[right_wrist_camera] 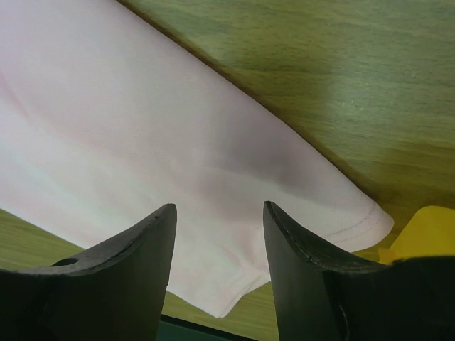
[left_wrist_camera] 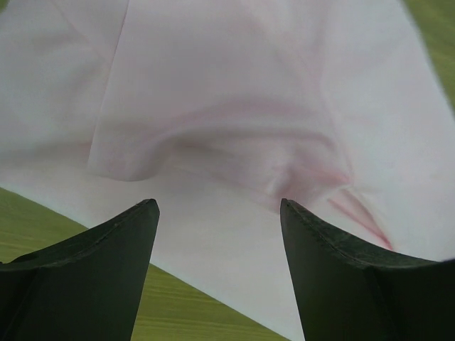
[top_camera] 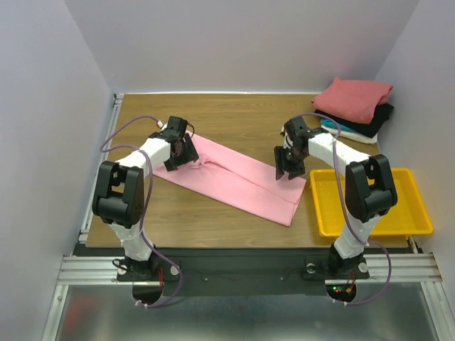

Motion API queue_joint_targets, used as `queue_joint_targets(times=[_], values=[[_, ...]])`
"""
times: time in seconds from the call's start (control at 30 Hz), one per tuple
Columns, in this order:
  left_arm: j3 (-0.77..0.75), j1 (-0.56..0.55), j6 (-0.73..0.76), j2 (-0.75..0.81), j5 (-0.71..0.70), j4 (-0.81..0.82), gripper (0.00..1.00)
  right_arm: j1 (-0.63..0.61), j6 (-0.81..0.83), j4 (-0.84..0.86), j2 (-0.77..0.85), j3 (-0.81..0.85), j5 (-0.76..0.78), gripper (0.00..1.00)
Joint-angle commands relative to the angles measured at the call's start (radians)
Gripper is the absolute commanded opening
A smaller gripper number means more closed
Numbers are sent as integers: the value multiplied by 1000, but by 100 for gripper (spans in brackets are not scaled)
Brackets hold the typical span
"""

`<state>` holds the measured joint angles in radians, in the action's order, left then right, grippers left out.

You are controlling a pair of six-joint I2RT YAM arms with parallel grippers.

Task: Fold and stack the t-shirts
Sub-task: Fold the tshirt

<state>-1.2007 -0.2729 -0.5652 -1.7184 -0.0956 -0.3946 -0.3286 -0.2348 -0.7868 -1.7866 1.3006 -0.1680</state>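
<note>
The light pink t-shirt (top_camera: 238,177) lies folded into a long strip across the table, running from upper left to lower right. My left gripper (top_camera: 182,158) is open over its left end, where the cloth is wrinkled (left_wrist_camera: 234,142). My right gripper (top_camera: 286,170) is open over its right end, near the hemmed corner (right_wrist_camera: 355,220). Neither holds cloth. A stack of folded t-shirts sits at the back right: dusty red (top_camera: 353,98) on top, black (top_camera: 378,121) and teal (top_camera: 340,128) beneath.
A yellow plastic tray (top_camera: 370,202) stands at the right, just beside the pink shirt's right end; its corner shows in the right wrist view (right_wrist_camera: 426,231). Grey walls enclose the wooden table (top_camera: 234,114) on three sides.
</note>
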Motion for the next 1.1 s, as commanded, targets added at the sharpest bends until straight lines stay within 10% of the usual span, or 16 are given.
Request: queue_joint_targets(times=[0.0,0.53,1.07], values=[[53,9,-59,-38,-16,-1,81,-4,26,52,-2,-43,36,58],[-169,9,77,-286,-95,8,81,-46,15,84,30,-221,-48,58],[-585,-41,197,-549,2,-27,80,-237,29,40,-83,-57,-93,58]])
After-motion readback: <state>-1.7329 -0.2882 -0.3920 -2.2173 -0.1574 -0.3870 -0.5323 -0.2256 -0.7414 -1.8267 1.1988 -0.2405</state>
